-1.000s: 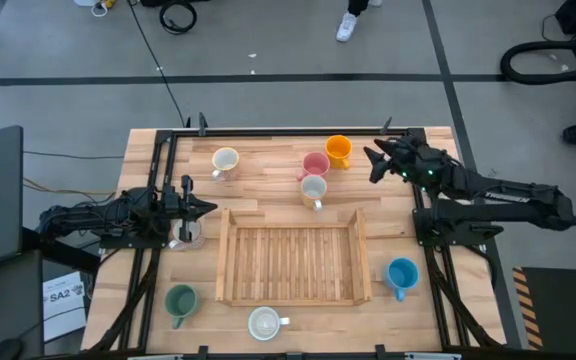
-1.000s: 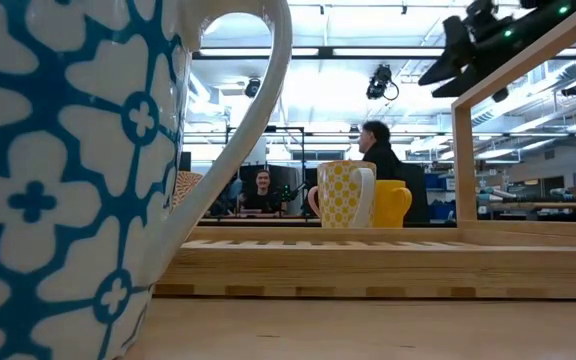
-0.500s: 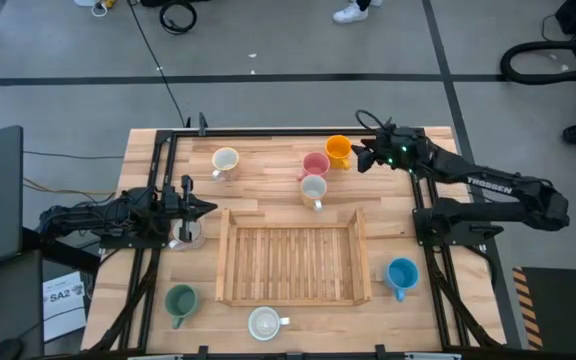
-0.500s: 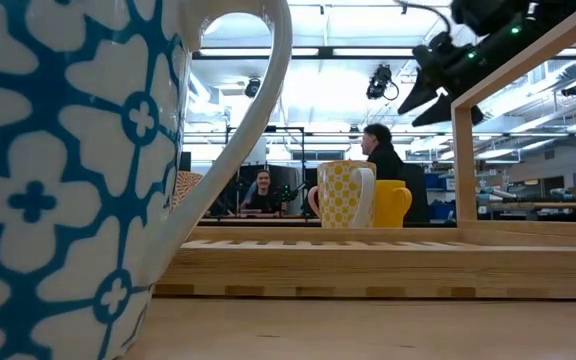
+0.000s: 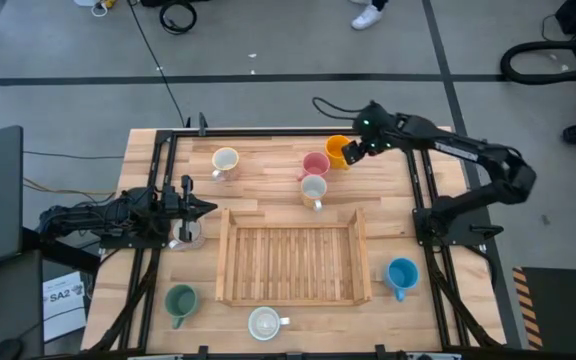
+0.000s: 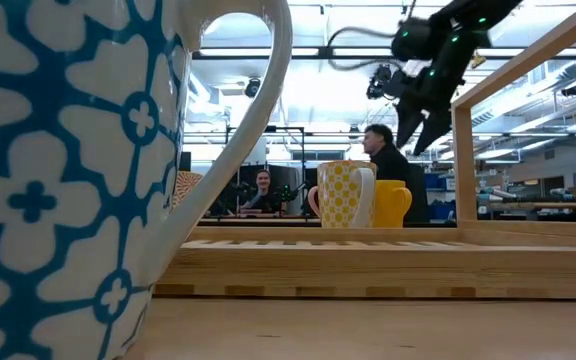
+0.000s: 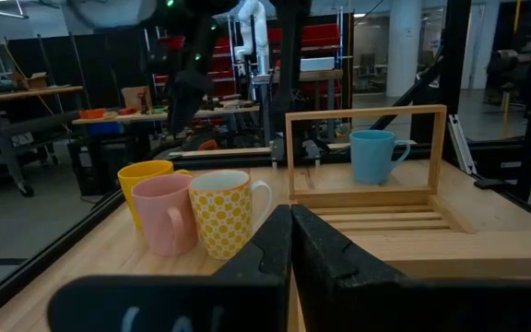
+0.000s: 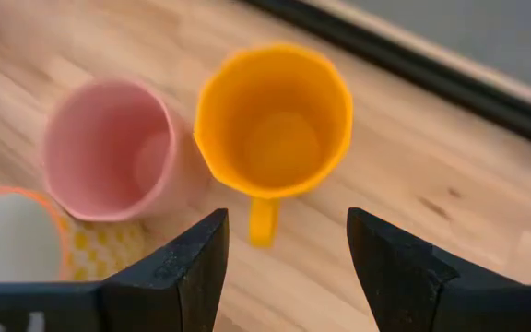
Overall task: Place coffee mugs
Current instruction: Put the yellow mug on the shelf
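The orange mug point(image 5: 338, 150) stands upright near the table's far edge, beside the pink mug point(image 5: 315, 164) and a yellow-patterned white mug point(image 5: 313, 188). My right gripper point(image 5: 354, 147) hovers open just above the orange mug's right side and points down. In its wrist view the orange mug point(image 8: 275, 124) and its handle point(image 8: 263, 221) lie ahead of the spread fingers point(image 8: 173, 267). My left gripper point(image 5: 204, 208) waits shut at the table's left side. The cream point(image 5: 225, 160), blue point(image 5: 402, 273), dark green point(image 5: 180, 299) and white point(image 5: 264, 322) mugs stand around the tray.
A slatted wooden tray point(image 5: 290, 262) fills the table's middle. Another pale mug point(image 5: 185, 233) sits under my left arm. A blue-patterned mug point(image 6: 68, 180) stands right in front of the low camera. People sit in the room beyond the table's far edge.
My right gripper has travelled from the table's right far corner toward the left, to the orange mug, and has tipped over until it points down at the mug. No mug has moved.
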Robot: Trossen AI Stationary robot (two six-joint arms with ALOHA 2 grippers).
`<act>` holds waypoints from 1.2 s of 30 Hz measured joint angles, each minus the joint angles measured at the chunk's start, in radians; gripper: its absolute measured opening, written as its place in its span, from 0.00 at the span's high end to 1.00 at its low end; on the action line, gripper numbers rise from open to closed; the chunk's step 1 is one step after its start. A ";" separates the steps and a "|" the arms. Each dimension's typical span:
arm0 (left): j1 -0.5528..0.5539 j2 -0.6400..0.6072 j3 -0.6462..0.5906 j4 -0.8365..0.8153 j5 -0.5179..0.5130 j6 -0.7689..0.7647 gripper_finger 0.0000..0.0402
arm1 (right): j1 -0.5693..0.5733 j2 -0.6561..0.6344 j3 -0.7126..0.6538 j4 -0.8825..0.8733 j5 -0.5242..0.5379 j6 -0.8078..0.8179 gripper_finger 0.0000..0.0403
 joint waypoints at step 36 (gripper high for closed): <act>0.000 0.000 0.000 0.000 0.000 0.000 0.97 | -0.004 0.305 0.057 -0.017 -0.080 -0.068 0.66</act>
